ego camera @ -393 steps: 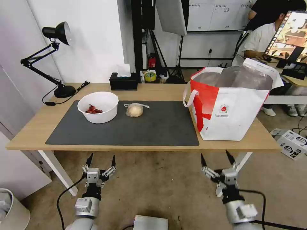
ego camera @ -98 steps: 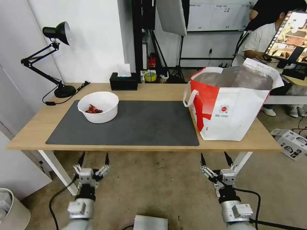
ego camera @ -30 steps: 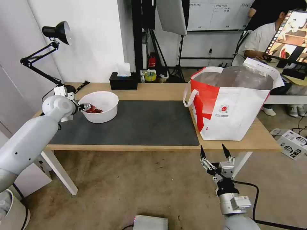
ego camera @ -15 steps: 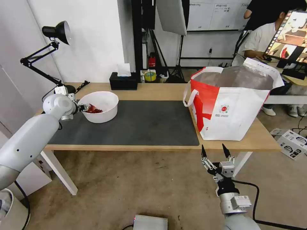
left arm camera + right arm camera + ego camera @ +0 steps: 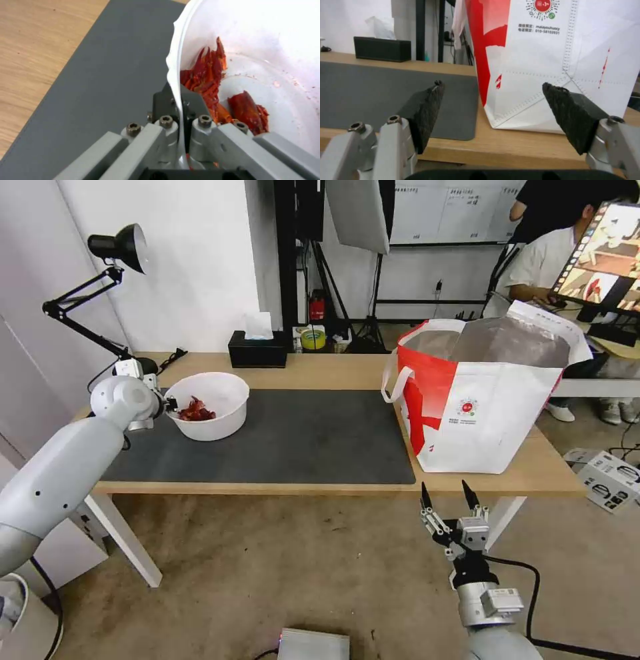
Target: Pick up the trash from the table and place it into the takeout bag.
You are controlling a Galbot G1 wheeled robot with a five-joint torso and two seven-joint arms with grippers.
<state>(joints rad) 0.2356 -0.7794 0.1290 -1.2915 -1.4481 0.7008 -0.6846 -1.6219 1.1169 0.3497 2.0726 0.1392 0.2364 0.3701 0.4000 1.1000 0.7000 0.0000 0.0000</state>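
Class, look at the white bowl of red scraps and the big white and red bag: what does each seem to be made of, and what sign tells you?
White bowl of red scraps: probably thin plastic, smooth and slightly glossy; its rim bends where the left gripper pinches it.
Boxy white takeout bag with a red side panel: likely non-woven fabric, matt, with stitched seams and creases; a crinkled silver lining looks like foil.

left gripper [image 5: 181, 110] closed on the rim of the white bowl [image 5: 266, 37], one finger inside the wall, one outside. bowl wall thin, bent slightly at the grip. red scraps [image 5: 213, 82] lie inside, against the near wall and just beside the inner finger. dark grey mat [image 5: 100, 75] under the bowl; light-wood counter [image 5: 33, 45] beyond the mat's edge.
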